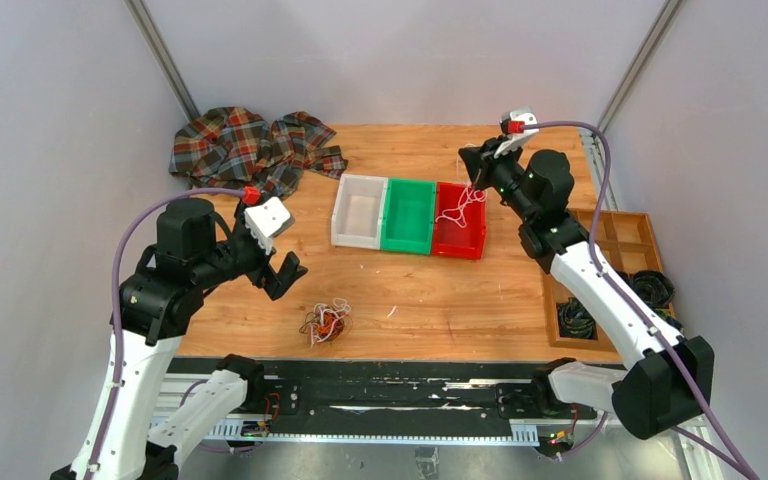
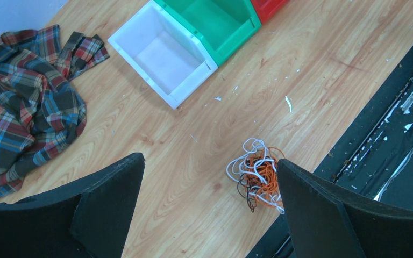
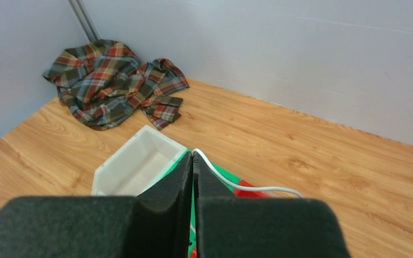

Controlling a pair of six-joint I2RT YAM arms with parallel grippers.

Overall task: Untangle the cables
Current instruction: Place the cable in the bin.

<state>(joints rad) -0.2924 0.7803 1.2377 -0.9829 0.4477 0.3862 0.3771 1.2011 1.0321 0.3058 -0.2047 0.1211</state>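
Holding one white cable (image 3: 236, 185) pinched tight above the red bin (image 1: 460, 243), the right gripper (image 3: 193, 161) should, I think, have let it down slowly so it all fell inside, while the left gripper (image 2: 208, 164), open wide, hung over the tangled cables (image 2: 258, 180) on the table (image 1: 440, 300).

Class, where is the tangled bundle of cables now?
In the top view, the tangled bundle lies on the table near its front edge, left of centre, right of the left gripper.
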